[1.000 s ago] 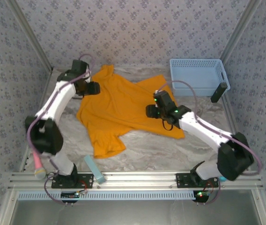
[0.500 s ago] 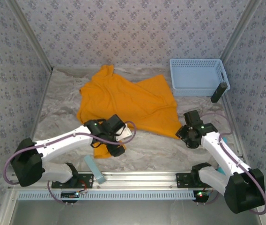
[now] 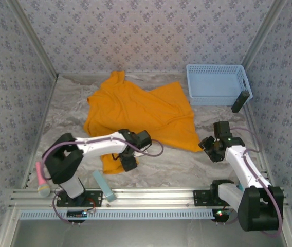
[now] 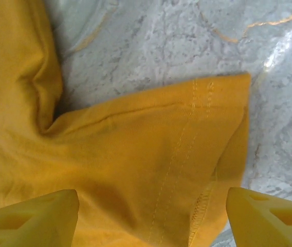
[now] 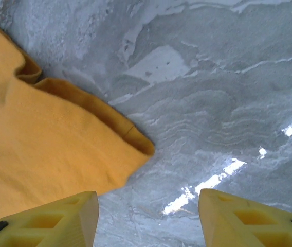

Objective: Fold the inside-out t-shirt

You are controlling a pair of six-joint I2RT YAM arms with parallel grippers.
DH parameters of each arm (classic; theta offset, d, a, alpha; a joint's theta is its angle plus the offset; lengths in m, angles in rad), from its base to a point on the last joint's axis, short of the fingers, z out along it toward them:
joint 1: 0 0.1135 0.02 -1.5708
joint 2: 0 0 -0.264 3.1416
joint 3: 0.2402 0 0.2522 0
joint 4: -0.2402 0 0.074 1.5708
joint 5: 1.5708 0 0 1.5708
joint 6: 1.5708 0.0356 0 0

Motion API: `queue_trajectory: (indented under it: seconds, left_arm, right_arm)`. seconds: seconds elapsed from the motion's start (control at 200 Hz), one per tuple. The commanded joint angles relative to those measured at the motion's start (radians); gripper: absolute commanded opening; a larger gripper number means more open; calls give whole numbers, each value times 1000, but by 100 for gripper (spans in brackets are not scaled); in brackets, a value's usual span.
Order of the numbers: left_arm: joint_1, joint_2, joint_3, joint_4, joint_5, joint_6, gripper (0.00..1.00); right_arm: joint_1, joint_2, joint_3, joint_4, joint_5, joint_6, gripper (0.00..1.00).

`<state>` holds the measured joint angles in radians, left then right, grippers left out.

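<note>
The inside-out t-shirt (image 3: pixel 135 110) lies spread on the marble table (image 3: pixel 177 164), orange-yellow, with one short sleeve (image 3: pixel 114 162) pointing toward the front. My left gripper (image 3: pixel 129 156) hovers open right over that sleeve. In the left wrist view the sleeve's stitched hem (image 4: pixel 187 154) lies between the fingers (image 4: pixel 33 218), and nothing is pinched. My right gripper (image 3: pixel 211 147) stands open beside the shirt's near right corner (image 3: pixel 195 145). In the right wrist view that corner (image 5: pixel 130 139) sits just ahead of the left finger (image 5: pixel 48 221), with bare marble between the jaws.
A light blue basket (image 3: pixel 218 85) stands at the back right with a dark object (image 3: pixel 240 101) leaning by it. A pale blue bar (image 3: pixel 104 186) and a pink-handled tool (image 3: pixel 41 179) lie near the front left rail. Patterned walls close in three sides.
The left arm swung from the shirt's far left edge down to the near sleeve. The right arm pulled back off the shirt's middle to its near right corner, and the right side now lies flatter.
</note>
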<state>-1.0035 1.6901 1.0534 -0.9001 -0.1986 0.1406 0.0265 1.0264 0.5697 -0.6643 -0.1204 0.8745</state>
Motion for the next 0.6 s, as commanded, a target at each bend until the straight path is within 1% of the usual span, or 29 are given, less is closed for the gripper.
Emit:
queue_trajectory:
  seconds: [0.0, 0.07, 0.235, 0.325, 0.36, 0.39, 0.47, 0.505, 0.525, 0.595]
  left_arm:
    - [-9, 116, 76, -148, 25, -32, 74]
    - [-9, 158, 87, -172, 61, -34, 71]
    - [-17, 136, 94, -178, 112, -38, 69]
    - [-16, 141, 94, -185, 176, -16, 67]
    - [-17, 159, 98, -189, 178, -11, 62]
    - [-17, 178, 100, -190, 161, -13, 54]
    - [-17, 221, 110, -200, 150, -17, 41]
    - [-14, 223, 117, -203, 163, -22, 29]
    - [-14, 219, 120, -200, 174, -22, 23]
    - [-14, 182, 108, -182, 186, -7, 18]
  right_arm:
    - [-25, 23, -18, 19, -26, -25, 56]
    - [-33, 38, -18, 23, -32, -32, 56]
    - [-49, 57, -14, 26, -43, -53, 56]
    - [-55, 68, -6, 27, -48, -64, 56]
    - [-58, 74, -3, 29, -48, -66, 56]
    - [-58, 79, 0, 31, -48, -70, 56]
    - [-60, 92, 5, 38, -45, -74, 56]
    - [-59, 96, 1, 43, -40, -76, 56]
    - [-60, 99, 0, 43, -36, -75, 55]
    - [-60, 105, -7, 48, -22, -71, 55]
